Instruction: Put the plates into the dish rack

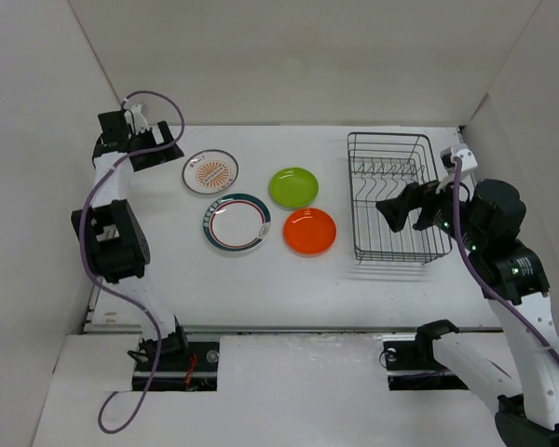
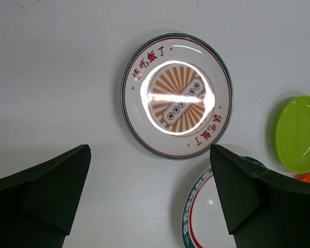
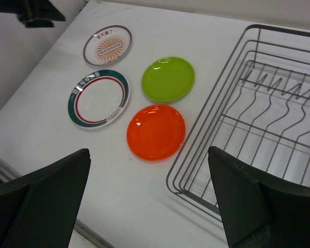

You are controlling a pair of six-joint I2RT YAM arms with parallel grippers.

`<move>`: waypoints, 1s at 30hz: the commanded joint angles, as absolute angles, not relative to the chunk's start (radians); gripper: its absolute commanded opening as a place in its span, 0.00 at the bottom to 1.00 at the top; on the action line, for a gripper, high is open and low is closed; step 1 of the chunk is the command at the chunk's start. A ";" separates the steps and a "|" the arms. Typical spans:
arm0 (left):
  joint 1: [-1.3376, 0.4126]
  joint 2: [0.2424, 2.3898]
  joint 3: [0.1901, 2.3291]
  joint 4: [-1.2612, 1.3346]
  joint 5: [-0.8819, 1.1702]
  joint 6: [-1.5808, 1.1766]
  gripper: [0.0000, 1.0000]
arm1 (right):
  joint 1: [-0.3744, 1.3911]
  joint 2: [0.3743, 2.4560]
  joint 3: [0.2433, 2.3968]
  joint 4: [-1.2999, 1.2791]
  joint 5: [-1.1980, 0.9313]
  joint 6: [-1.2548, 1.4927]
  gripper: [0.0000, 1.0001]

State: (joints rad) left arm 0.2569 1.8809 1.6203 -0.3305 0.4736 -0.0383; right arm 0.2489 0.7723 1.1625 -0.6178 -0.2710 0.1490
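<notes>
Both grippers are being held with jaws apart: the left gripper [image 2: 150,155] to the left of the patterned plate [image 2: 176,95], the right gripper [image 1: 392,212] over the rack [image 1: 352,196]. The rimmed plate [image 1: 236,223], green plate [image 1: 293,187] and orange plate [image 1: 309,231] are also being seen flat on the table [image 1: 289,279], left of the rack.

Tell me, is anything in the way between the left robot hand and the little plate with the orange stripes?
No, nothing visible is in the way. The left gripper is open, and the small plate lies right ahead of its fingers, with only bare table between them. The green-rimmed plate lies off to the side.
</notes>
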 commanded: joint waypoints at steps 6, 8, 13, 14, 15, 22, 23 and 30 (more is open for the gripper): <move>0.278 2.187 1.831 -0.331 0.594 -0.077 1.00 | 0.284 0.758 1.118 -0.436 -0.410 0.190 1.00; 0.278 2.248 1.864 -0.331 0.594 -0.087 1.00 | 0.284 0.758 1.118 -0.436 -0.397 0.199 1.00; 0.267 2.338 1.913 -0.341 0.633 -0.097 0.99 | 0.302 0.778 1.118 -0.436 -0.358 0.199 1.00; 0.258 2.351 1.928 -0.353 0.644 -0.097 0.96 | 0.302 0.778 1.118 -0.436 -0.357 0.199 1.00; 0.258 2.377 1.942 -0.353 0.644 -0.097 0.94 | 0.302 0.787 1.118 -0.436 -0.357 0.199 1.00; 0.249 2.467 1.965 -0.383 0.727 -0.107 0.72 | 0.331 0.844 1.109 -0.402 -0.337 0.218 1.00; 0.249 2.467 1.965 -0.383 0.736 -0.107 0.72 | 0.331 0.844 1.109 -0.402 -0.337 0.218 1.00; 0.249 2.496 1.974 -0.452 0.775 -0.052 0.53 | 0.364 0.908 1.100 -0.348 -0.328 0.227 1.00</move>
